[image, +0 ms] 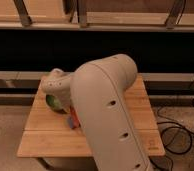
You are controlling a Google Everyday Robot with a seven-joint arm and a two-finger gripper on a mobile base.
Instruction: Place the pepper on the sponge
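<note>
The arm (107,107) is reaching over the wooden table (40,140), with its gripper (70,114) hanging low near the middle, just right of the green bowl (52,102) (spread or pinching, I cannot tell). The pepper (74,118) is showing right beside the sponge (69,123), both partly hidden.

Arm (110,110) blocks tabletop (45,140) centre; gripper hidden behind it near green bowl (52,103). Front-left, right edge passable.
</note>
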